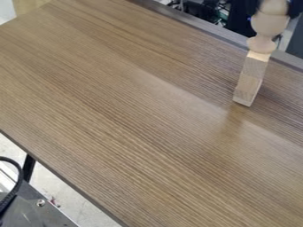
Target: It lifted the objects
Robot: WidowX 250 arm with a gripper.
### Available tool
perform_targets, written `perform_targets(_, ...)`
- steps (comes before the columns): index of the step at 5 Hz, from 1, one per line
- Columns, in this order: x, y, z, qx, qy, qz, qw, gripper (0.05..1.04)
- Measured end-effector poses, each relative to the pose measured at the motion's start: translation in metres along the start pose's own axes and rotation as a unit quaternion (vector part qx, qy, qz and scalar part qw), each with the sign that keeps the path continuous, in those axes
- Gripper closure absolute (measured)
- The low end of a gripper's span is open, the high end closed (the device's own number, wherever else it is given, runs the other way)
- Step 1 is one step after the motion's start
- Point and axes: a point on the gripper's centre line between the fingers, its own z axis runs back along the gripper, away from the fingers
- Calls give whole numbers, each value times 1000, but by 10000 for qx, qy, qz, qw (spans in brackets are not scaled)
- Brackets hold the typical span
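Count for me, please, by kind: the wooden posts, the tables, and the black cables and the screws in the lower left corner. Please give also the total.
Wooden post, with its joined-looking parts taken as one: 1
Table: 1
Black cable: 1
Screw: 1
Total: 4

A pale wooden post, rounded above and square below, [269, 25] is toward the far right of the flat brown wood-grain tabletop [118, 111]. Past its near-left edge, a curved black cable [19, 179] crosses a flat grey metal panel [44, 217].
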Motion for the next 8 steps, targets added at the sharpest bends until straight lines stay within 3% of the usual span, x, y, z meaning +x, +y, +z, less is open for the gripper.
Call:
perform_targets(3, 3, 7, 1, -117, -40, 250, 9996, 247)
perform_targets(5, 17, 30, 25, -207, -359, 566, 9975, 247)
perform_targets(6, 25, 44, 27, -265, -402, 797, 9957, 247)
perform_targets(8, 32, 71, 24, 45, -479, 1038, 9934, 247)
